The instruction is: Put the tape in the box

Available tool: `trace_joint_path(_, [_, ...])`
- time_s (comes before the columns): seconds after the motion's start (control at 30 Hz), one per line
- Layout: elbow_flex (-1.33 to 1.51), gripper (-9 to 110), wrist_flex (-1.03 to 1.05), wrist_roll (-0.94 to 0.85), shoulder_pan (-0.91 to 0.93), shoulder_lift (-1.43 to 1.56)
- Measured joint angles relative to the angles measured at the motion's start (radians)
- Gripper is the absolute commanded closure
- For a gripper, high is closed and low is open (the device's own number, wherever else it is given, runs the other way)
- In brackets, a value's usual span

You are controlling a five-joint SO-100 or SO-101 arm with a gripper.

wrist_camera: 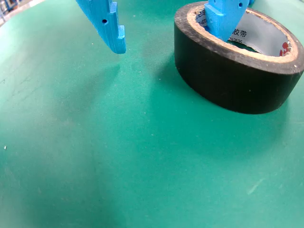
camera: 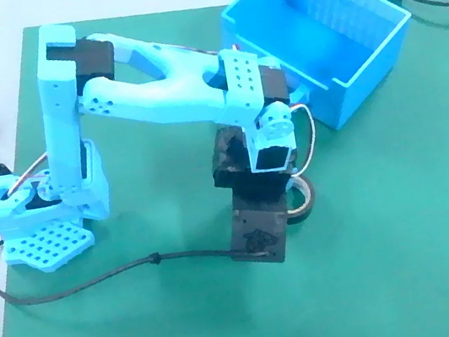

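Right now the hand (wrist_camera: 171, 38) stands apart, one finger inside the tape (wrist_camera: 237, 71) at upper right; closing off-centre may tip it.

One roll of tape (wrist_camera: 228, 80), one blue box (camera: 319, 34), one arm (camera: 160, 85), one green mat (camera: 393, 261).
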Motion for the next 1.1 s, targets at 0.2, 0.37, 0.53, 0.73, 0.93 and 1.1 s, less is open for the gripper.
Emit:
trace_joint_path(0.2, [0.000, 79, 0.000, -0.005, 0.005, 0.000])
trace_joint_path(0.37, [0.000, 88, -0.002, -0.005, 0.021, 0.000])
trace_joint_path(0.53, [0.000, 102, -0.018, -0.005, 0.038, -0.003])
trace_joint_path(0.73, [0.000, 102, -0.017, -0.018, 0.057, -0.006])
trace_joint_path(0.93, [0.000, 102, -0.017, -0.025, 0.058, -0.006])
trace_joint_path(1.1, [0.000, 102, -0.017, -0.026, 0.071, -0.003])
